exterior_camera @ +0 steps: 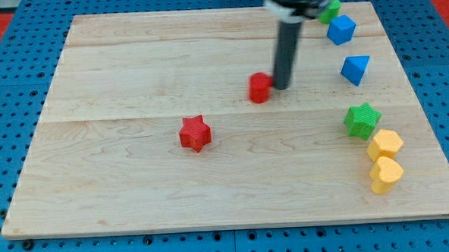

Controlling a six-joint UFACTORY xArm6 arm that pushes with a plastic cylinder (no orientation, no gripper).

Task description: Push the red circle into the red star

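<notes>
A: Where is my tip [281, 87] relative to the red circle [260, 87]?

B: The circle sits just to the view's left of my tip, touching it or very nearly so. The red star [195, 133] lies further on from my tip, to the view's left and lower, well apart from the circle. So my tip is behind the circle on roughly the right line, and I judge a push down and left should carry it in.

A: Gripper state?

B: There is no gripper, only the rod, so nothing opens or closes.

A: The count on the desk [121, 191]?

B: One red circle, one red star, two blue blocks [342, 30], one green star [362, 121], one green block [329, 10] partly hidden, two yellow blocks [385, 145].
</notes>
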